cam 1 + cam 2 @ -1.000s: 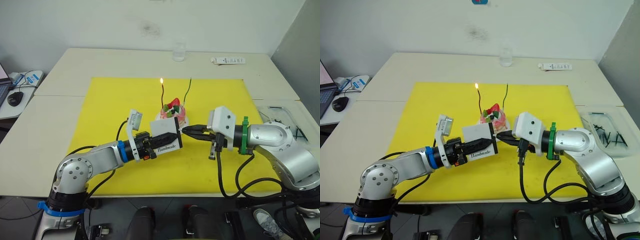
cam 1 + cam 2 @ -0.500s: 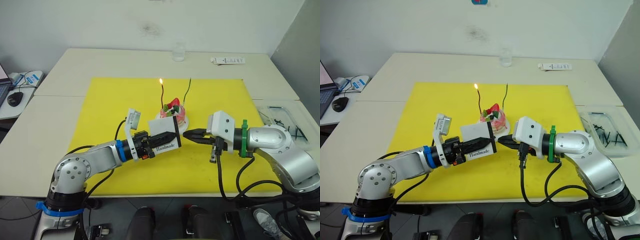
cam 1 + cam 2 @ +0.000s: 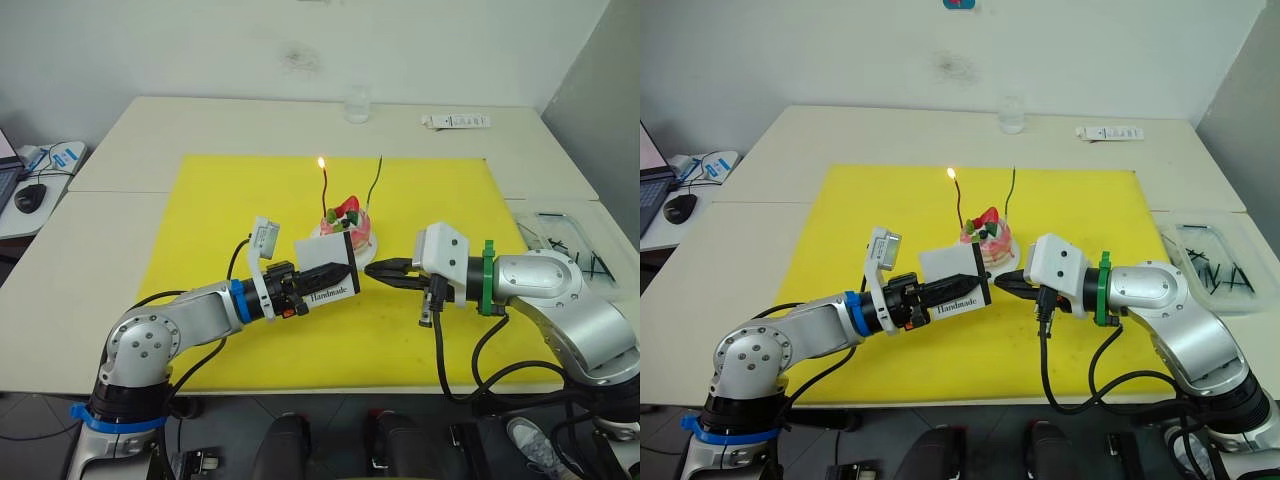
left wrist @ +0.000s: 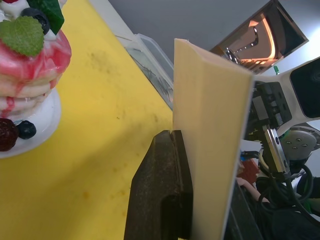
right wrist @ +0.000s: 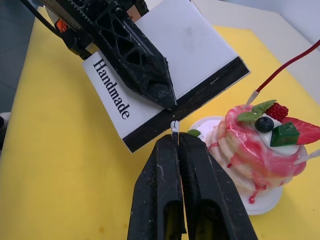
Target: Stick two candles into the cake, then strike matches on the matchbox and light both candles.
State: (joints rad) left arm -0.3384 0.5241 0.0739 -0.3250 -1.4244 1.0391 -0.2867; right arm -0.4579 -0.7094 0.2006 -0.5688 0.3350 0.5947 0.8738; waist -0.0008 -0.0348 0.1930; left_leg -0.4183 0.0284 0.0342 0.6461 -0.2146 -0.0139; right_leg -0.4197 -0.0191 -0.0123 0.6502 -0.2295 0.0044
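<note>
The pink cake [image 3: 348, 226] stands on its white plate mid-mat. A red candle [image 3: 327, 192] in it burns with a small flame. The green candle [image 3: 376, 180] beside it has no flame. My left gripper [image 3: 343, 273] is shut on the white "Handmade" matchbox [image 3: 322, 277], held just in front of the cake. My right gripper [image 5: 177, 141] is shut on a match [image 5: 174, 125]. Only the match's short tip shows, right at the matchbox's [image 5: 170, 75] dark side edge.
A yellow mat [image 3: 220, 220] covers the table's middle. A clear tray [image 3: 1215, 262] with several dark matches sits at the right edge. A glass [image 3: 357, 103] and a white tube [image 3: 455, 121] stand at the back. A mouse [image 3: 32, 195] lies far left.
My right gripper has moved slightly down along the matchbox's edge, and the matchbox has shifted a little left. The red candle keeps burning.
</note>
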